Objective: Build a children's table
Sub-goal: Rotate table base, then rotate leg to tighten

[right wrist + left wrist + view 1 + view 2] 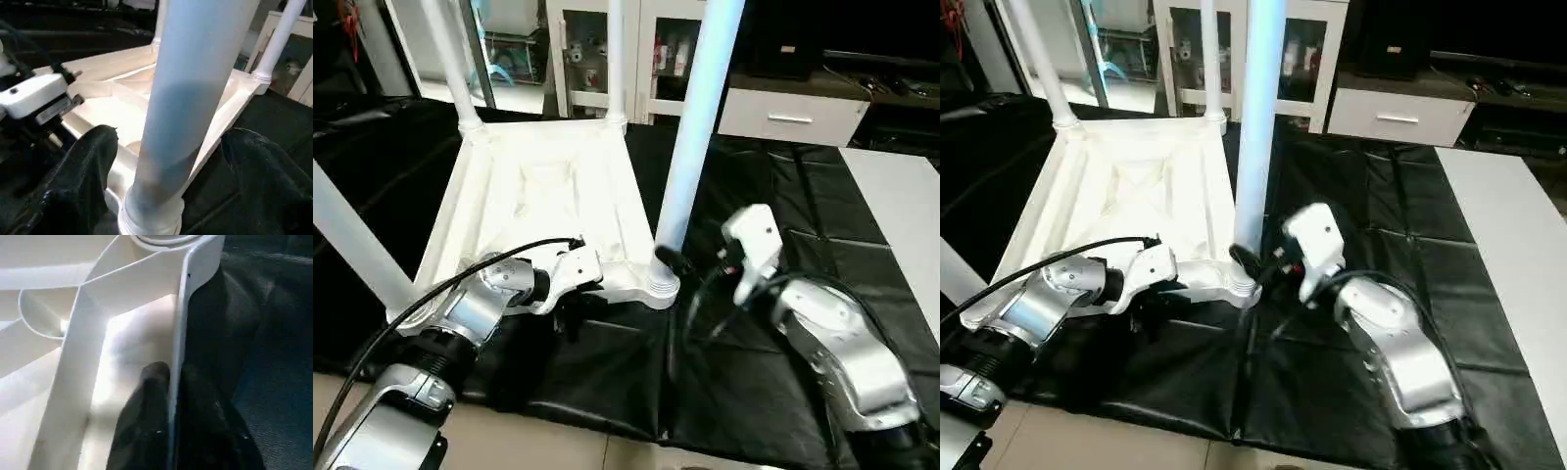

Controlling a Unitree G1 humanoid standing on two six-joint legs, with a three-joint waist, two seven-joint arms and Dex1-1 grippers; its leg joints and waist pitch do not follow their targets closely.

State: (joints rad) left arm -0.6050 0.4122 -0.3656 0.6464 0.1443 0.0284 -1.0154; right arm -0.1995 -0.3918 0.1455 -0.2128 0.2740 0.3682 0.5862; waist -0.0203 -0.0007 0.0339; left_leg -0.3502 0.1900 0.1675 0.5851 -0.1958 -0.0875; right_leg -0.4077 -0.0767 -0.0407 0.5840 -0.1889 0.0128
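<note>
The children's table top [543,191] lies upside down on the black cloth, ribbed underside up. White tube legs stand in its corner sockets: two at the far corners [450,59] [615,59], one at the near left [352,245] and one at the near right [695,127]. My left gripper [171,401] is shut on the top's near rim [183,333], one black finger on each side of the wall. My right gripper [169,138] is open, and its fingers [93,161] straddle the near right leg [195,88] just above its socket [661,284].
The black-draped work table [773,372] ends at its front edge close to my arms, with tan floor below. A white board [901,215] lies at the right. White cabinets [587,49] and a drawer unit [793,113] stand behind. A black cable [421,304] loops over my left forearm.
</note>
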